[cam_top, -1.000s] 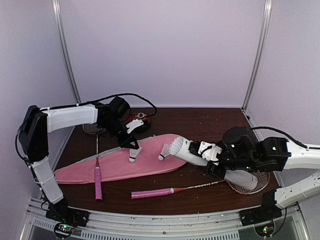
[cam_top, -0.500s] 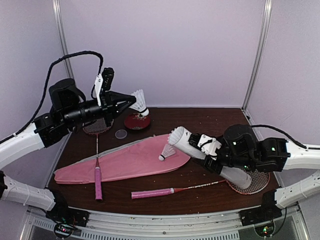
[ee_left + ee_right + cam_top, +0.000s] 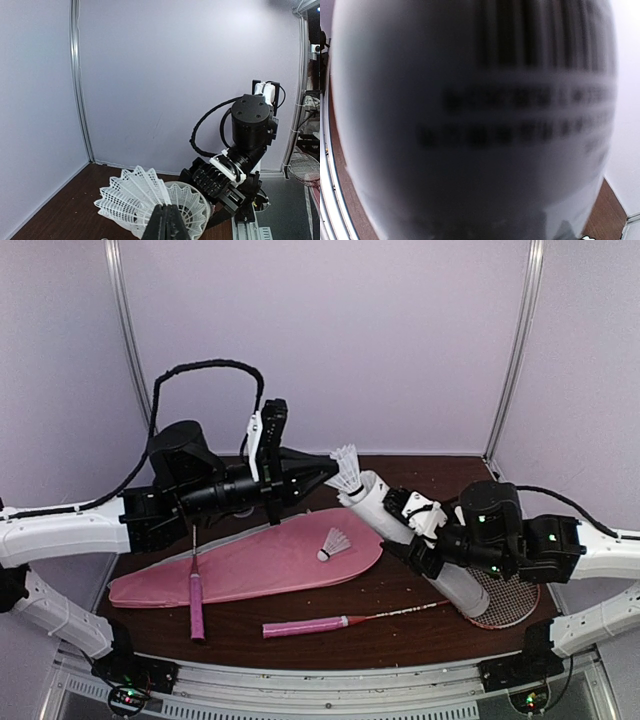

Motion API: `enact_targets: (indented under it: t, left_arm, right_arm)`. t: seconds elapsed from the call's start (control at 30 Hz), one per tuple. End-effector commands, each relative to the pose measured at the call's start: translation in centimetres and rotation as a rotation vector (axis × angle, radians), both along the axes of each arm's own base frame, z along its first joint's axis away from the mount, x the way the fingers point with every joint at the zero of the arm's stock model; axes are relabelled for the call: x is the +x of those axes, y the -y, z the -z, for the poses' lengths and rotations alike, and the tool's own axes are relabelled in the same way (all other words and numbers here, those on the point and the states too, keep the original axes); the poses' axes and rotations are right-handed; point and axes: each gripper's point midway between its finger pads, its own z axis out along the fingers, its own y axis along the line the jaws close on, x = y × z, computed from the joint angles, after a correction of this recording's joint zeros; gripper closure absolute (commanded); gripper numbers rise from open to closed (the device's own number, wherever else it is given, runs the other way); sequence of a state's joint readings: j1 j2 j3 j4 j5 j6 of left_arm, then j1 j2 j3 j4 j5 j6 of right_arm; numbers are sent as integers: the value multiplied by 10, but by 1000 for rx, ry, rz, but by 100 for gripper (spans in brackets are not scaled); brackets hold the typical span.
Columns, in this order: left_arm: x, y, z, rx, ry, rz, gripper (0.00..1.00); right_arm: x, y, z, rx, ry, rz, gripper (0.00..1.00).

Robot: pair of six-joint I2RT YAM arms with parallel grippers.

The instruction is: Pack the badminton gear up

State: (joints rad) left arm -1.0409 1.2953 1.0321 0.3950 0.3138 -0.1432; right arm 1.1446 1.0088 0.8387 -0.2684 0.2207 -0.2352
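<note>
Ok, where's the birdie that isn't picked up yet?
The loose shuttlecock lies on the pink bag, mid-table in the top view, just left of the white tube.

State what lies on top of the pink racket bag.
A white shuttlecock near its wide end; a pink-handled racket crosses its narrow end. The pink bag hides whatever is inside or beneath.

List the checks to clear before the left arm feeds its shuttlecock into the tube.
1. Left gripper shut on the white feather shuttlecock: ok.
2. Right gripper gripping the long white tube, mouth raised toward the left arm: ok.
3. Shuttlecock at the tube's mouth: ok.
4. Cork end facing into the tube: ok.
5. Second shuttlecock lying on the pink racket-shaped fabric bag, away from both grippers: ok.
</note>
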Motion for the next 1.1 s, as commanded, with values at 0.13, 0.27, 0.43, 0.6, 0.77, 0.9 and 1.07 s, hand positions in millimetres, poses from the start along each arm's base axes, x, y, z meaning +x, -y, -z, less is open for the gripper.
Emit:
enact_targets:
  t: [0.13, 0.27, 0.43, 0.6, 0.77, 0.9, 1.07]
  left_arm:
    - [-11, 17, -1, -33, -9, 53, 100]
    - [-11, 23, 14, 30, -41, 72, 91]
    - [-16, 14, 16, 93, -5, 66, 60]
    - [-22, 2, 21, 198, 58, 64, 44]
    - [-38, -3, 34, 322, 127, 146, 41]
    - [-41, 2, 40, 376, 137, 180, 39]
    - [-46, 22, 56, 460, 151, 225, 43]
  right_arm:
    - [4, 6, -29, 103, 47, 37, 70]
    - [3, 6, -28, 94, 50, 26, 70]
    - [1, 8, -21, 61, 51, 15, 70]
    - [-1, 10, -14, 25, 48, 3, 70]
    - [-4, 9, -4, -34, 33, -24, 70]
    - [-7, 8, 0, -45, 22, -42, 70]
    - [-9, 5, 2, -61, 8, -61, 70]
